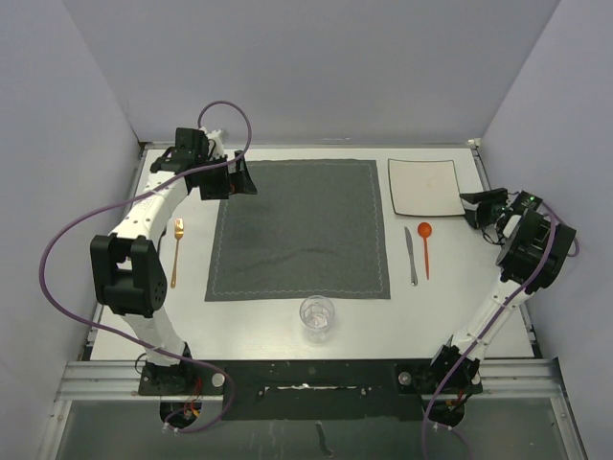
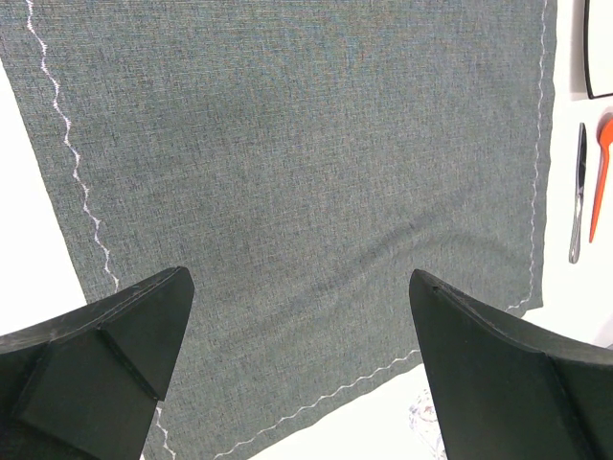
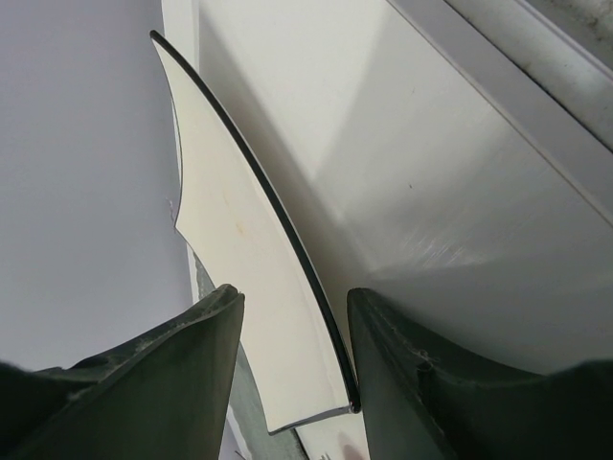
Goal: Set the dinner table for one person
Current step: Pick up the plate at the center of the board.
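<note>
Right gripper (image 1: 472, 209) half-open astride one plate (image 1: 421, 187) rim near dinner table (image 1: 259, 328) edge; left gripper (image 2: 299, 278) wide, empty, over one placemat (image 2: 287, 144).

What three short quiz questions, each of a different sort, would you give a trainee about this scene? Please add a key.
1. Open question: which item lies to the left of the placemat?
2. Choose one: the left claw is A) open, B) shut, C) out of view.
3. True or false: the knife lies between the placemat and the orange spoon.

Key
1. The fork.
2. A.
3. True.
</note>
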You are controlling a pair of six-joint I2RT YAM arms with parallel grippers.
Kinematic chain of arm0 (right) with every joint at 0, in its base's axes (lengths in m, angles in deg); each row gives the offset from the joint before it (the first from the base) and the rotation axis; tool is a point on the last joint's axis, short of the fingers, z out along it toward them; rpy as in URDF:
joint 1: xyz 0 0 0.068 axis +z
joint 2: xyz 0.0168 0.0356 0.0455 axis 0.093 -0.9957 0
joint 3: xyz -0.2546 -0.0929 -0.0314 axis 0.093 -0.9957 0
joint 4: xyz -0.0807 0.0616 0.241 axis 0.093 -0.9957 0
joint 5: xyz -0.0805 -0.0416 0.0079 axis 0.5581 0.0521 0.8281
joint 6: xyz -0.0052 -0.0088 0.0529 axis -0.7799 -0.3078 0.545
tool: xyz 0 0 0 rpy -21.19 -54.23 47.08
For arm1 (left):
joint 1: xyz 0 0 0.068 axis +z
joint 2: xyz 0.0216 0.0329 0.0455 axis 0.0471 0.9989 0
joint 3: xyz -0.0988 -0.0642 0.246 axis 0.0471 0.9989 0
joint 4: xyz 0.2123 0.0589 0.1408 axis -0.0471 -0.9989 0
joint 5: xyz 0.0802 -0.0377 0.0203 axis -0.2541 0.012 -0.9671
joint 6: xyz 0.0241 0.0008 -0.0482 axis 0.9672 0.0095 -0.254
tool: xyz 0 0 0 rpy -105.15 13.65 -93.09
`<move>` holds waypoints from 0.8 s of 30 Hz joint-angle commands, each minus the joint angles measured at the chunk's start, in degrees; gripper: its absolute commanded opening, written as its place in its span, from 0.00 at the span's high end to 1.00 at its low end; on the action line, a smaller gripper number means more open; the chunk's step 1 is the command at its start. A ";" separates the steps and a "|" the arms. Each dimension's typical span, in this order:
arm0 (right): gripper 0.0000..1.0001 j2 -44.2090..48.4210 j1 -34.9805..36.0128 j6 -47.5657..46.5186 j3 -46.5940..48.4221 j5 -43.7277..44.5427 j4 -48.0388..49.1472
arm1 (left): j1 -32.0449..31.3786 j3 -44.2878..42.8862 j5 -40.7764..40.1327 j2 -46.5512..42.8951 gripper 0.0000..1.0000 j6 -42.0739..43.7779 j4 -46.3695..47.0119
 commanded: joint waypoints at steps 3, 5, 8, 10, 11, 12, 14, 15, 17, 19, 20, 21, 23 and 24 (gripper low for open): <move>0.49 -3.67 -2.32 -5.11 -3.77 8.49 -9.56 | 0.57 -2.78 1.73 0.65 0.02 0.48 0.98; 0.49 -3.31 -2.26 -5.47 -4.25 8.52 -10.43 | 0.65 -2.77 1.81 0.56 0.02 0.49 1.00; 0.49 -2.51 -2.39 -5.98 -5.51 8.65 -11.01 | 0.65 -2.67 1.97 0.55 0.02 0.39 1.09; 0.49 -2.42 -2.34 -6.22 -5.84 8.56 -11.57 | 0.61 -2.64 1.98 0.51 0.02 0.39 1.09; 0.49 -2.39 -2.37 -6.23 -6.06 8.43 -11.50 | 0.71 -2.61 1.99 0.44 0.02 0.39 1.17; 0.49 -2.34 -2.40 -6.17 -6.28 8.33 -11.65 | 0.74 -2.59 2.01 0.42 0.02 0.39 1.18; 0.49 -2.18 -2.46 -6.13 -6.76 8.02 -11.67 | 0.75 -2.59 2.08 0.36 0.02 0.31 1.18; 0.49 -2.00 -2.43 -6.19 -6.99 7.90 -11.74 | 0.74 -2.55 2.09 0.29 0.02 0.30 1.18; 0.49 -1.95 -2.36 -6.68 -7.02 7.77 -12.28 | 0.74 -2.49 2.13 0.25 0.02 0.30 1.24; 0.49 -2.55 -2.38 -6.84 -6.45 7.36 -12.77 | 0.74 -2.51 2.24 0.22 0.02 0.26 1.31; 0.49 -3.02 -2.35 -6.85 -6.11 6.98 -12.95 | 0.74 -2.50 2.26 0.19 0.02 0.22 1.34; 0.49 -3.45 -2.40 -6.77 -5.84 6.68 -12.98 | 0.74 -2.50 2.26 0.19 0.02 0.21 1.34; 0.49 -4.14 -2.25 -6.84 -5.19 6.34 -13.51 | 0.74 -2.46 2.27 0.16 0.02 0.21 1.34; 0.49 -4.41 -2.17 -6.91 -5.02 6.28 -13.59 | 0.74 -2.42 2.22 0.09 0.02 0.21 1.33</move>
